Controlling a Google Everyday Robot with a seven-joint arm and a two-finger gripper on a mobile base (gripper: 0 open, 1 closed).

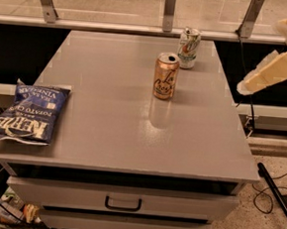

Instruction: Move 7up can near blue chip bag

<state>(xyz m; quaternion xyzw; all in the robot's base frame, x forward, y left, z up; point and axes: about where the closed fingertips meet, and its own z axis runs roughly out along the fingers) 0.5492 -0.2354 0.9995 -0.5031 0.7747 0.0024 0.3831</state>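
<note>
Dark-blue and crinkled, the blue chip bag [28,113] lies flat at the near left corner of the grey tabletop [104,108], its white lettering facing up and its left side hanging past the tabletop's edge. Below the front edge, a drawer front carries a dark drawer handle [122,203] near the middle. Right of centre and toward the back stands a gold-orange can [166,76], upright, with script lettering on its side and its reflection showing faintly on the surface in front of it. Just behind it and slightly to the right, close to the far edge, the 7up can [188,48] stands upright, pale with green and red markings and a silver top; the two cans are close together, and both are well apart from the bag across the tabletop. Farther right, beyond the tabletop's right edge and raised above its level, the cream-coloured gripper [258,81] hangs in the air, angled down and left toward the cans. It touches nothing and holds nothing, and the 7up can sits to its left, clearly apart from it. Whether the gripper is spread or closed cannot be told from this angle.
</note>
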